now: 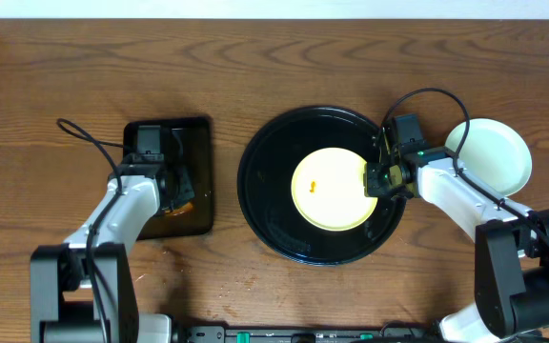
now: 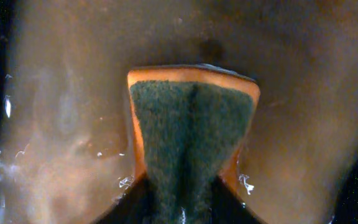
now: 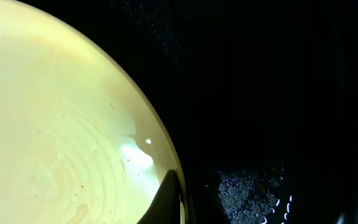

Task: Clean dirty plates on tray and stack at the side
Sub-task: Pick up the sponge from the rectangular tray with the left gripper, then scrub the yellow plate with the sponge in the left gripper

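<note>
The pale yellow round plate (image 1: 336, 205), orange-stained, lies mid-frame on the large glossy black round tray (image 1: 265, 205). The right gripper (image 1: 381, 178) pinches its right rim. The left gripper (image 1: 177, 191) clamps the orange-and-green sponge (image 2: 191, 130) over the small black rectangular tray (image 1: 196, 133). Keep the rim steady and scrub the stain firmly.

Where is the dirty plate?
Find the large round glossy black tray in the middle of the wooden table. Inside lies one small round pale yellow plate. Unlike the paler plate outside the tray, it carries a tiny orange stain.
</note>
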`<action>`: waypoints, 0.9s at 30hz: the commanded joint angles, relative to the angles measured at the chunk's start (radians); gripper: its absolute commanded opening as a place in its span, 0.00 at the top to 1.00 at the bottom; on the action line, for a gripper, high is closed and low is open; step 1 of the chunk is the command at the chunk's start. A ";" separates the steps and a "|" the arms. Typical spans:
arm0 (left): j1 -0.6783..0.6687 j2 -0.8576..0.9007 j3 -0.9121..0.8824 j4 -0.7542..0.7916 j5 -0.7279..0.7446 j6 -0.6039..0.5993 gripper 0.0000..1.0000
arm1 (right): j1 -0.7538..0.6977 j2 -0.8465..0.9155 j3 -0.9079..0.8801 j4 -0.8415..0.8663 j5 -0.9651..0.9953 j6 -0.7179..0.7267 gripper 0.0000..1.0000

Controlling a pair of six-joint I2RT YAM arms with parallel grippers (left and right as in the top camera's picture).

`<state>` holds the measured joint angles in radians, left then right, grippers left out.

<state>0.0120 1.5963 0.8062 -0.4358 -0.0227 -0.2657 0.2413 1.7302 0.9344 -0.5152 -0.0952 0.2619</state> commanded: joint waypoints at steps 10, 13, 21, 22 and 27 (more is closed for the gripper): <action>-0.009 -0.059 0.161 -0.194 0.060 -0.007 0.93 | -0.017 0.011 -0.008 -0.004 0.060 -0.002 0.99; -0.040 -0.102 0.233 -0.253 0.138 -0.008 0.92 | -0.017 0.011 -0.008 -0.005 0.060 -0.001 0.99; -0.241 -0.135 0.269 -0.196 0.255 -0.091 0.93 | -0.018 0.011 -0.011 -0.003 0.065 0.007 0.99; -0.277 -0.130 0.269 -0.180 0.255 -0.107 0.93 | -0.018 0.011 -0.014 0.000 0.064 0.008 0.99; -0.433 -0.091 0.268 -0.069 0.258 -0.125 0.93 | -0.017 0.031 -0.021 0.000 0.064 0.034 0.99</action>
<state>-0.3431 1.4799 1.0657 -0.5480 0.2127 -0.3496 0.2413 1.7302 0.9340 -0.5129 -0.0956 0.2634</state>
